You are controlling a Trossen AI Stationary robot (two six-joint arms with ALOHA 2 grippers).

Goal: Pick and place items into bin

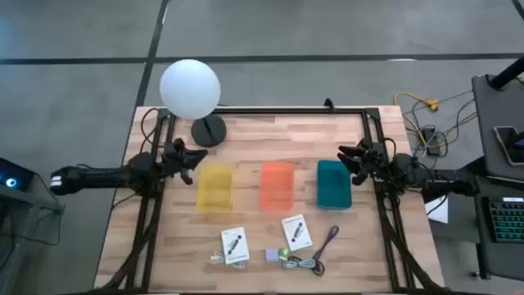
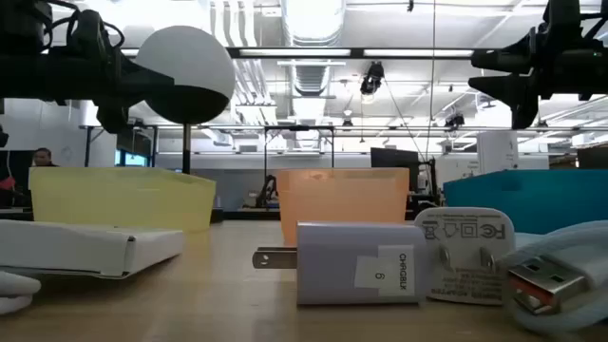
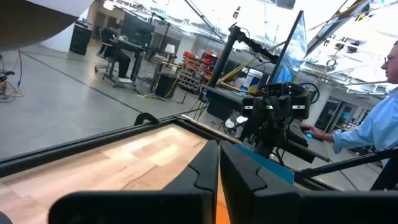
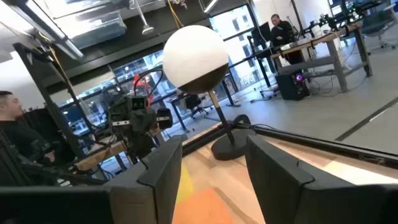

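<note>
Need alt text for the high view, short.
Overhead view of a wooden table with three bins in a row, yellow bin, orange bin and teal bin, all looking empty. Nearer the front edge lie two white cards and coiled cables. The left gripper and right gripper wait at the table's sides, beside the row.

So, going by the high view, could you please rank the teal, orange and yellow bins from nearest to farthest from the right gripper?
1. teal bin, beside the right gripper
2. orange bin, middle
3. yellow bin, by the left arm
</note>
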